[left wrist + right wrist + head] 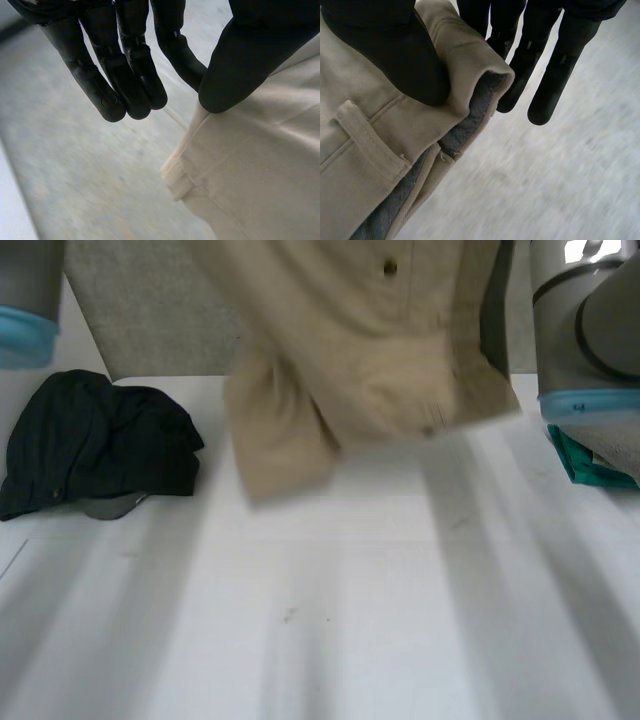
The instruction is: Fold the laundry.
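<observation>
Far left on the table (350,640): dark heap (100,445), crumpled. Middle: beige trousers (370,370), held up over the table's far side, hanging between the two arms. Left hand (125,80): fingers straight and close together, thumb pressing a trouser edge against the nearest finger, pinching it. Right hand (400,60): thumb clamped over the waistband (470,60), straight fingers behind, pinching the cloth near a belt loop (370,140). Far right, below the right arm: teal cloth (590,460).
</observation>
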Controlling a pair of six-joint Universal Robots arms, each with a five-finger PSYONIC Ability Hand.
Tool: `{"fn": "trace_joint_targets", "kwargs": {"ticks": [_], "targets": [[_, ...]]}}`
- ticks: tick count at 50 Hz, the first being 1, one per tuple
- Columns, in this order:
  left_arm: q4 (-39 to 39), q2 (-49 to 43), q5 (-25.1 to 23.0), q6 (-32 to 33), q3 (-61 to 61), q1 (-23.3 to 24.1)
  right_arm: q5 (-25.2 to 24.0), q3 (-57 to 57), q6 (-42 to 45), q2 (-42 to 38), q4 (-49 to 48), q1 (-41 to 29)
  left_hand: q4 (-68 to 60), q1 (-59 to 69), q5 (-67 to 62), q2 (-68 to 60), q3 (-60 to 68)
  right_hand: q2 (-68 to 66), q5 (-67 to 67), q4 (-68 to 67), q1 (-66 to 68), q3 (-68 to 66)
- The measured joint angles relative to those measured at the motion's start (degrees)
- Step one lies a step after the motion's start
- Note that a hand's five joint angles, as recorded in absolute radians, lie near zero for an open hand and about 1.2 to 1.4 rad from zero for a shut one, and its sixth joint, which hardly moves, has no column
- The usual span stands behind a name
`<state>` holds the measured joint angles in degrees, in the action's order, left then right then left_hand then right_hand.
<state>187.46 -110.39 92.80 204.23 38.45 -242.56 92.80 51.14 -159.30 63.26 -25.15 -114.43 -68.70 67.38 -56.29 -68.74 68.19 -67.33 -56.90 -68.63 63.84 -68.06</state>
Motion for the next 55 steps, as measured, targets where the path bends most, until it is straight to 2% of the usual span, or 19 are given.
{"fn": "trace_joint_targets", "kwargs": {"ticks": [5, 13, 18, 22, 27, 31, 37, 39, 40, 41, 43, 44, 46, 51, 55], "targets": [[3.57, 4.85, 1.34, 0.61, 4.73, 0.18, -1.89, -0.98, -0.15, 0.60, -2.57, 0.37, 0.00, 0.00, 0.00, 0.00, 0.00, 0.00, 0.00, 0.00, 0.00, 0.00], [2.57, 8.60, 0.96, 2.56, 20.61, 0.85, -4.64, 1.12, -0.06, -1.67, 2.93, 0.92, 0.00, 0.00, -1.07, 0.00, 0.00, 0.00, 0.00, 0.00, 0.00, 0.00], [2.59, 7.25, -0.11, 4.13, 33.48, 1.72, -7.25, 8.00, 0.19, -4.47, 5.70, 1.42, 0.00, 0.00, -1.07, -0.01, 0.01, 0.00, 0.00, 0.00, 0.06, 0.00], [2.82, 3.49, -0.33, 5.56, 41.42, 2.58, -12.27, 15.05, 1.81, -7.68, 6.32, 1.50, 0.00, 0.00, -1.07, -0.01, 0.01, 0.00, 0.00, 0.00, 0.00, 0.00], [1.38, -1.90, 1.27, 6.81, 47.84, 4.26, -18.71, 24.43, 7.93, -10.64, 7.62, 1.49, 0.00, 0.00, -1.07, -0.01, 0.02, 0.00, 0.00, 0.00, 0.00, 0.00], [-1.48, -2.81, 2.44, 6.62, 50.10, 5.38, -19.83, 30.20, 12.62, -9.14, 10.15, 1.84, 0.00, 0.00, -1.07, -0.01, 0.02, 0.00, -0.38, 0.00, 0.00, 0.00], [-6.19, -0.22, 1.95, 5.05, 52.36, 6.19, -18.58, 37.31, 16.61, -0.07, 16.51, 2.81, 0.07, -0.10, -1.03, 0.07, -0.05, 0.00, -0.53, -0.01, 0.00, 0.00], [-6.04, 0.17, 1.24, 4.52, 52.69, 5.84, -18.20, 38.34, 15.99, 2.71, 18.18, 2.99, 9.49, -9.44, 7.05, 10.62, -10.09, 0.00, -0.53, 0.00, 0.07, 0.00], [-5.89, 0.18, 1.11, 4.43, 52.72, 5.73, -18.14, 38.46, 15.75, 3.14, 18.44, 3.00, 9.49, -9.44, 7.05, 10.62, -10.09, 0.00, -0.53, 0.00, 0.00, 0.00], [-5.28, 0.06, 0.79, 4.18, 52.81, 5.38, -18.01, 38.64, 14.99, 4.08, 18.98, 3.00, 24.52, -25.43, 21.95, 24.55, -23.82, 0.00, -0.53, -0.01, 0.00, 0.00], [-3.39, -0.60, 0.29, 3.70, 52.81, 4.55, -17.83, 38.69, 12.74, 5.60, 19.84, 2.86, 43.32, -45.63, 40.90, 43.67, -42.25, 0.00, -0.53, 0.00, 0.00, 0.00], [-2.66, -0.94, 0.19, 3.54, 52.75, 4.28, -17.78, 38.56, 11.90, 5.93, 20.02, 2.75, 43.32, -45.63, 40.90, 43.67, -42.25, 0.00, -0.53, 0.00, 0.00, 0.00], [-0.13, -2.25, 0.17, 3.02, 52.28, 3.47, -17.62, 37.71, 9.06, 6.84, 20.35, 2.14, 52.94, -52.31, 50.71, 52.35, -51.94, 0.00, -0.53, -0.01, 0.00, 0.00], [4.60, -6.29, 1.33, 1.40, 49.92, 2.06, -16.73, 33.58, 1.98, 9.26, 20.95, -0.78, 53.57, -52.33, 51.44, 53.03, -52.84, 0.00, -0.54, -0.01, 0.00, 0.00], [4.58, -9.21, 2.41, 0.10, 47.50, 1.67, -15.66, 29.83, -1.56, 11.61, 21.96, -3.48, 53.57, -52.33, 51.42, 53.03, -52.84, 0.00, -0.59, -0.01, 0.00, 0.00]]}}
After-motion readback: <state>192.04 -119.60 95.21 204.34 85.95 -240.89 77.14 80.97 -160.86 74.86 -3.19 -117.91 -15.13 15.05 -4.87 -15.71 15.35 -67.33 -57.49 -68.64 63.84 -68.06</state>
